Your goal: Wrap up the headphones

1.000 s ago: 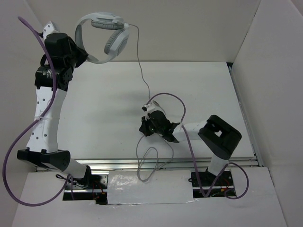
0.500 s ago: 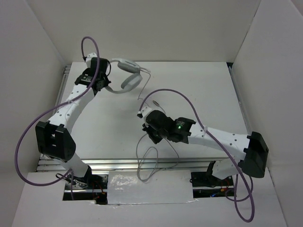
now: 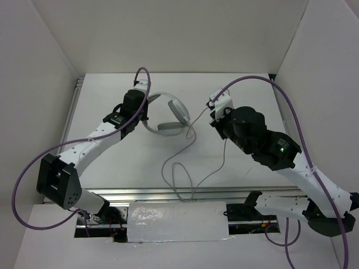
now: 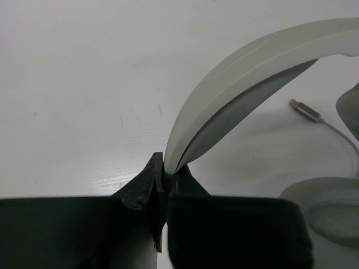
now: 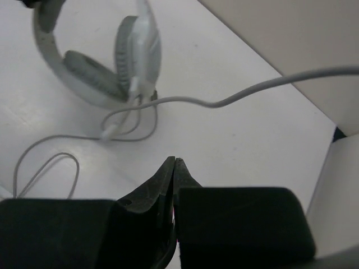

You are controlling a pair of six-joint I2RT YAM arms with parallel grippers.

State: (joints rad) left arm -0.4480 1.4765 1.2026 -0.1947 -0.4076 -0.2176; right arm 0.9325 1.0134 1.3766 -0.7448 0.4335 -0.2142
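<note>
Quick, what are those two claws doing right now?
Left gripper: closed on the headphones, pinching the headband.
Right gripper: closed, apparently holding nothing.

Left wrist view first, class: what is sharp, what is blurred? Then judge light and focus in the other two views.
Left wrist: the band of the headphones fairly crisp, the left claw a dark, soft mass near the lens. Right wrist: soft throughout, the right claw underexposed, the headphones smeared. Top external: even diffuse light, faint shadows, no glare.
</note>
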